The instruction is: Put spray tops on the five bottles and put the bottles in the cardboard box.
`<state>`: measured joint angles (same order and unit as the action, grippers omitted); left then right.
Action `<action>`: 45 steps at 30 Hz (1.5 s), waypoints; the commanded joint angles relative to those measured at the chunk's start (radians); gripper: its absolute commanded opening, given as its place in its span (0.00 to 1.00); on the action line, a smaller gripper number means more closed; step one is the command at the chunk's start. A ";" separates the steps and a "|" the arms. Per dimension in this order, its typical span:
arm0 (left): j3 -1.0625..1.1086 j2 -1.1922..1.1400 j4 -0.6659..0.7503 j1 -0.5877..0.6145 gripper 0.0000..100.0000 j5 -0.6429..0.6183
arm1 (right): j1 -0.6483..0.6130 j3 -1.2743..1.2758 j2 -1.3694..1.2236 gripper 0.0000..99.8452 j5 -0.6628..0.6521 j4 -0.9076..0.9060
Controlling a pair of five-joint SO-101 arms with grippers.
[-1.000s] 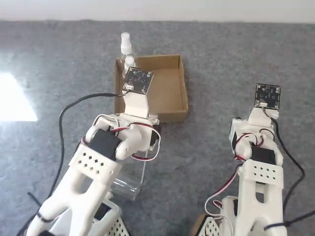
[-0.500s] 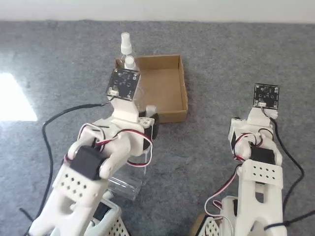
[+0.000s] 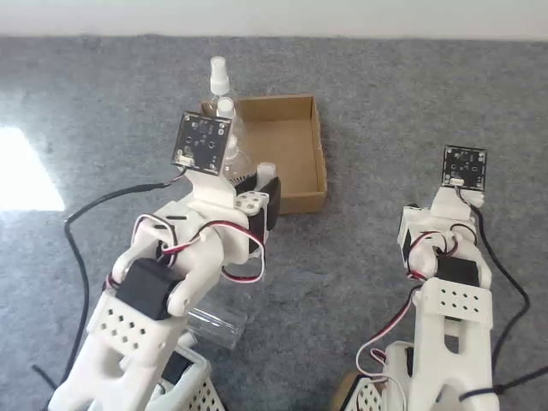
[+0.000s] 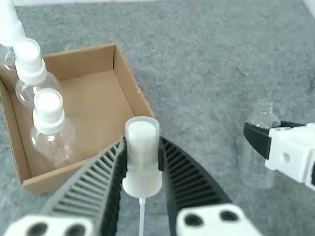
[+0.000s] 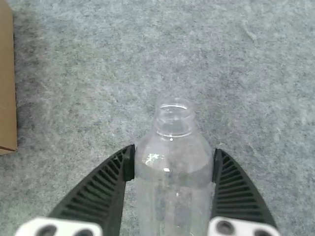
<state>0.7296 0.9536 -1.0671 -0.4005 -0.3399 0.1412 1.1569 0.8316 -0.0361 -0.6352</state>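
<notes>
My left gripper is shut on a white spray top, held upright with its tube hanging down, near the front edge of the cardboard box. Two capped clear bottles stand along one wall inside the box. A third capped bottle stands just behind the box's far left corner. My right gripper is shut on an open clear bottle, upright on the grey mat to the right of the box. The left wrist view shows that bottle off to the side of the spray top.
Grey carpet covers the table. A clear plastic bottle lies by the left arm's base. The right arm stands about a box width to the right of the cardboard box.
The left arm's wrist rose, bringing the spray top into sight in its gripper. The right arm stayed still.
</notes>
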 commanded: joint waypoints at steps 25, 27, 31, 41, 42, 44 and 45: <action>0.002 0.259 0.031 0.009 0.01 -0.035 | -0.021 -0.018 0.041 0.17 0.005 0.042; 0.001 0.276 0.031 0.037 0.01 -0.038 | -0.041 -0.018 0.041 0.17 0.002 0.042; 0.007 0.334 0.046 0.095 0.01 -0.043 | -0.053 -0.018 0.041 0.17 0.002 0.041; 0.090 0.509 0.066 0.112 0.01 -0.083 | -0.059 -0.018 0.061 0.17 0.005 0.039; 0.107 0.523 0.077 0.112 0.01 -0.083 | -0.073 -0.018 0.076 0.17 0.005 0.028; 0.137 0.543 0.100 0.112 0.01 -0.083 | -0.105 -0.018 0.114 0.17 0.000 -0.015; 0.150 0.552 0.109 0.114 0.01 -0.083 | -0.122 -0.018 0.137 0.17 0.000 -0.030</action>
<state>0.8523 1.4661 -1.0196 -0.2915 -0.4104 0.0614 1.1569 0.8884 -0.0330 -0.6276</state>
